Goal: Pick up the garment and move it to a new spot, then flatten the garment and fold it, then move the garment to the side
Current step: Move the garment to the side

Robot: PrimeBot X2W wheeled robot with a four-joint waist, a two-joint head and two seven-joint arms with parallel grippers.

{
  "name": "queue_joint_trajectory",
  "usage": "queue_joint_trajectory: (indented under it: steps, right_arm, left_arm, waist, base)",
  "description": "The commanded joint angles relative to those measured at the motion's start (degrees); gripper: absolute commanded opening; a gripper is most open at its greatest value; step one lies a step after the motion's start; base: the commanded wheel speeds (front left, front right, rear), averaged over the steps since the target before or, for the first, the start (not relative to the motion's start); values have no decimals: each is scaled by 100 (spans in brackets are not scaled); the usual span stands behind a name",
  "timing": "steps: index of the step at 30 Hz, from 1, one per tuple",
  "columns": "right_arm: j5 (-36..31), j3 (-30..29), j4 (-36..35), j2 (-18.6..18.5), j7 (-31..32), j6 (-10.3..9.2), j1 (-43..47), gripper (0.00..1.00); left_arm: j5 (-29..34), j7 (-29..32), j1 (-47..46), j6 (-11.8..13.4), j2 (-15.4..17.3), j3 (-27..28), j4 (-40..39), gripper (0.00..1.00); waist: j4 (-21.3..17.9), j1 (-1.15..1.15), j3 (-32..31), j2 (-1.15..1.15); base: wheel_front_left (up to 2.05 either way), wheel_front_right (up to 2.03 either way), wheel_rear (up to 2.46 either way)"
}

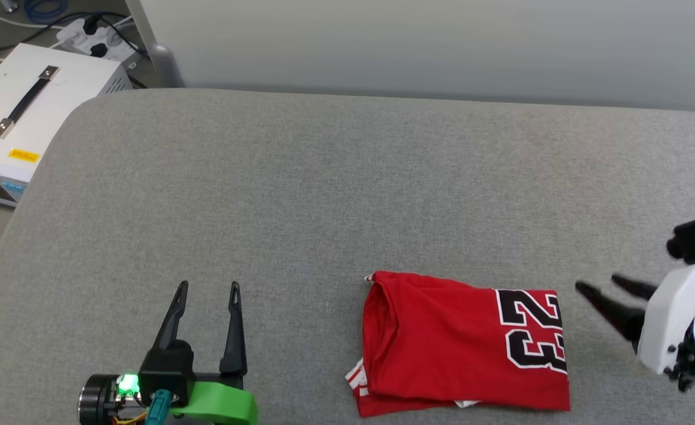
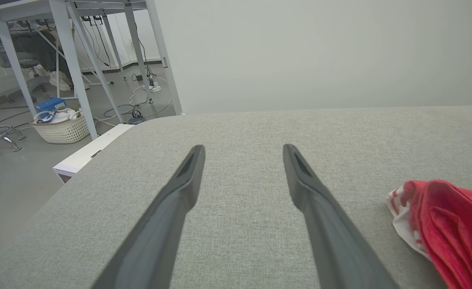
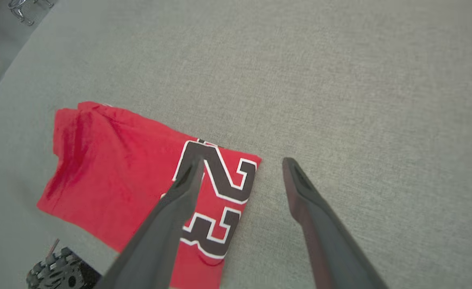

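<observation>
Garments: I counted one, the red garment (image 1: 441, 342), lying folded.
Printed digits: I read two black digits (image 3: 223, 184) on it, a 2 and a 3.
Grippers: I had two, the left gripper (image 1: 209, 284) and the right gripper (image 1: 597, 282).
Fingers: I counted four dark fingers (image 2: 183, 188) in all, two on each gripper.
Tables: I saw one grey fabric-covered table (image 1: 323, 177).
White boxes: I saw one white box (image 1: 64, 88) off the table's left corner.
Handles: the box carried one black handle (image 1: 25, 101).
Yellow labels: I counted one yellow label (image 1: 23, 156) on that box.
Baskets: I noted one pale woven basket (image 2: 61, 129) on the floor.
</observation>
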Motion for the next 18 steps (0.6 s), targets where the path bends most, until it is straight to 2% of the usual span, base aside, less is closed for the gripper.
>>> queue_joint_trajectory:
  steps: [1, 4, 8, 18]
  right_arm:
    - [161, 78, 48, -43, 203, -3, 116, 100]
    - [412, 199, 161, -94, 595, -3, 235, 100]
    - [568, 334, 427, -52, 800, -3, 271, 100]
    - [882, 839, 1221, 322, 579, -3, -148, 100]
  left_arm:
    - [-45, -34, -127, -24, -10, -11, -15, 100]
    - [-45, -34, -187, -33, -23, -44, -17, 100]
    - [-43, -34, -286, -45, -37, -77, -6, 100]
    - [-18, -34, -515, -100, -51, -126, 9, 100]
  waist:
    - [46, 0, 77, 0]
    - [91, 0, 182, 0]
    - [143, 0, 331, 0]
    - [286, 0, 710, 0]
  base:
    - [0, 0, 0]
    - [0, 0, 0]
    - [0, 0, 0]
    - [0, 0, 0]
